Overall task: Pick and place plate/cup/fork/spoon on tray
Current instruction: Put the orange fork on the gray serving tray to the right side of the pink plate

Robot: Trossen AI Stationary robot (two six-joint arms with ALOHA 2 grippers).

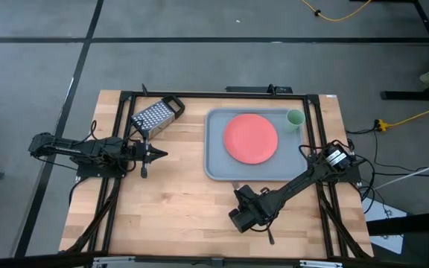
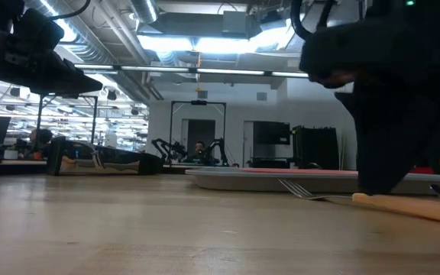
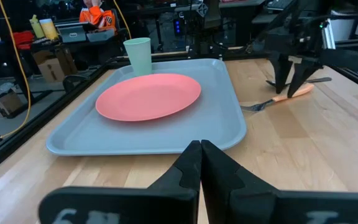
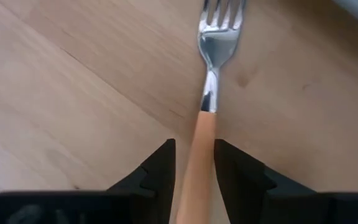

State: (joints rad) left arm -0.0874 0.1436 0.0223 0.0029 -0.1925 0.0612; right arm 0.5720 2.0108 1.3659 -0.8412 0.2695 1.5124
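The fork lies on the table in front of the tray (image 1: 214, 167), with its silver tines (image 4: 219, 25) toward the tray and its orange-tan handle (image 3: 297, 91) under my right gripper (image 1: 248, 208). My right gripper (image 4: 195, 146) is part open around the handle. The coral-red plate (image 1: 250, 138) lies flat in the tray. The pale green cup (image 1: 295, 117) stands upright in the tray's far right corner. A thin dark thing (image 1: 270, 237) near the front edge looks like the spoon. My left gripper (image 1: 159, 155) is shut and empty, left of the tray. My right gripper has the fork's orange-tan handle (image 4: 199, 134), just behind the metal neck, between its two fingers. The fingers point down from above and stand on either side of the handle. The fork lies flat on the table, tines toward the tray.
A metal box grater (image 1: 157, 115) lies on the table at the far left of the tray. Black frame rails (image 1: 125, 134) run along the table's sides. Bare wood lies between my left gripper and the tray, and along the front.
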